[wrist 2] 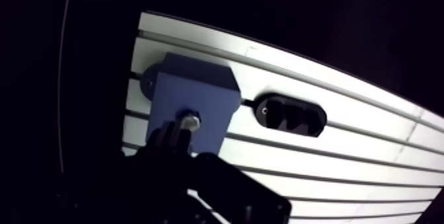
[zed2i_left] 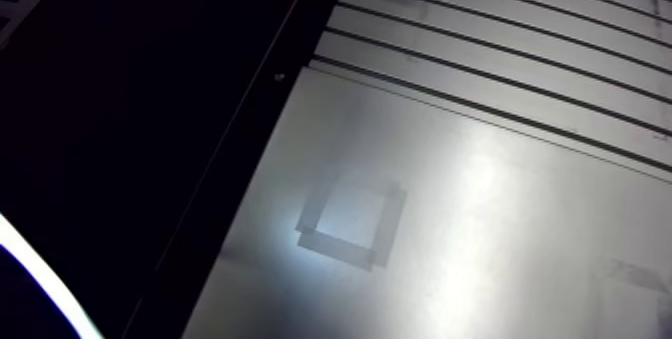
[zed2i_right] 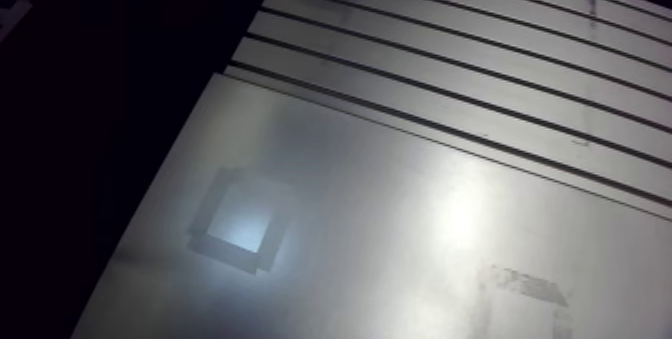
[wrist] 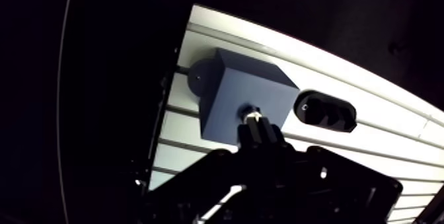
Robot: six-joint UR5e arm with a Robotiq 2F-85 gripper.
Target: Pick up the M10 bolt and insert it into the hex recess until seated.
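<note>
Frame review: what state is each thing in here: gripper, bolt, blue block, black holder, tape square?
Gripper: shut on the bolt, above the blue block.
Bolt: gripped, tip at the block's top face; seating not visible.
Blue block: upright on the slotted table.
Black holder: lying beside the block, not touching.
Tape square: flat on the plate, nothing inside.

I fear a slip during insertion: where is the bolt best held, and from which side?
I would hold the bolt by its rear part, the claw coming square onto the blue block's top face, as now. The bolt points into that face, so its front end stays free.
</note>
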